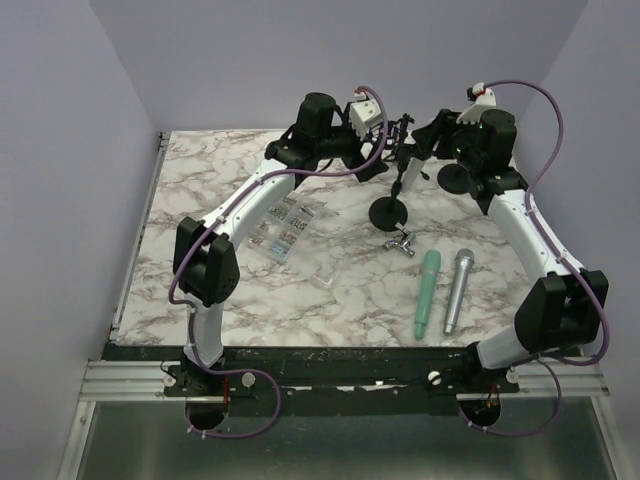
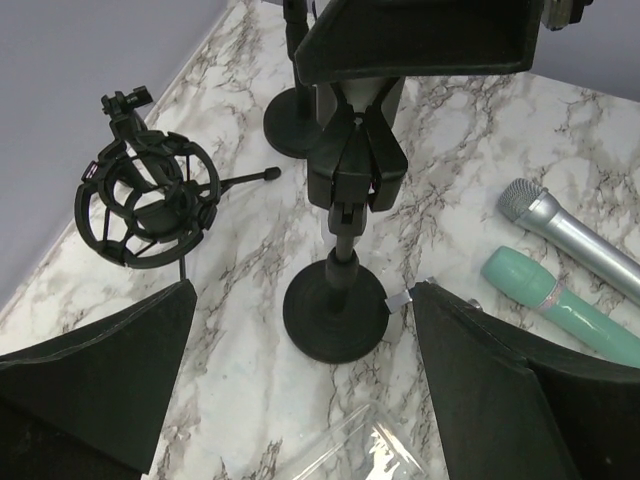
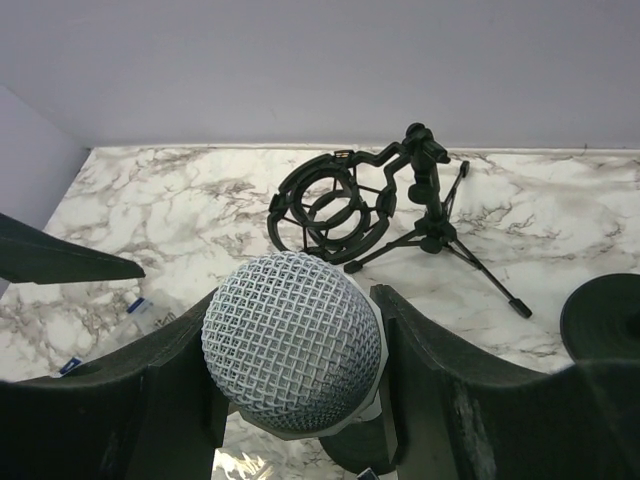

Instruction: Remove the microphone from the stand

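Observation:
A microphone with a silver mesh head [image 3: 292,340] stands upright between the fingers of my right gripper [image 3: 290,400], which is shut on it just below the head. It sits in the black clip [image 2: 355,150] of a stand with a round base [image 2: 335,320] [image 1: 388,212]. In the top view my right gripper [image 1: 425,147] hides the microphone's head. My left gripper [image 2: 300,290] [image 1: 375,165] is open and empty, its fingers [image 2: 100,385] spread wide well above the stand's base, not touching it.
A black shock mount on a small tripod [image 2: 145,200] [image 3: 345,205] stands by the back wall. A second round stand base [image 1: 458,180] is at back right. A silver microphone [image 1: 458,290], a green one [image 1: 428,290], a small metal part [image 1: 400,243] and a plastic bag [image 1: 285,225] lie on the table.

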You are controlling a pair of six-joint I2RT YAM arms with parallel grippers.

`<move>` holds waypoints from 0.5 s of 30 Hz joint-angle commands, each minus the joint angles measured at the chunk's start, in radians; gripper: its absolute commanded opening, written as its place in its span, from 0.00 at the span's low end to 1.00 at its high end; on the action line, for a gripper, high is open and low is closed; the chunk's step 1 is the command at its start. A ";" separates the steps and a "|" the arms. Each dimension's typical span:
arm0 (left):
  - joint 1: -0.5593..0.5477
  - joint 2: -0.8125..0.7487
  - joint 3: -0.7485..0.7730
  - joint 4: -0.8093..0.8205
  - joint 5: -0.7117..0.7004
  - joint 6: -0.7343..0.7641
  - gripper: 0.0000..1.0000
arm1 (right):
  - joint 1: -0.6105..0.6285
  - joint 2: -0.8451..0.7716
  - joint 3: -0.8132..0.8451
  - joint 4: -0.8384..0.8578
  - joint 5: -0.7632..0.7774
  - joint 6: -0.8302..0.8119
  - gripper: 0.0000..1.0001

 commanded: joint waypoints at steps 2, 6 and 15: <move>0.001 0.044 0.046 0.077 0.063 -0.020 0.94 | 0.002 0.012 0.016 0.093 -0.065 0.052 0.01; 0.001 0.037 0.031 0.085 0.067 0.001 0.90 | 0.015 0.015 0.007 0.125 -0.081 0.083 0.01; 0.004 -0.009 -0.026 0.098 0.042 0.024 0.92 | 0.093 0.048 0.043 0.101 -0.035 0.066 0.01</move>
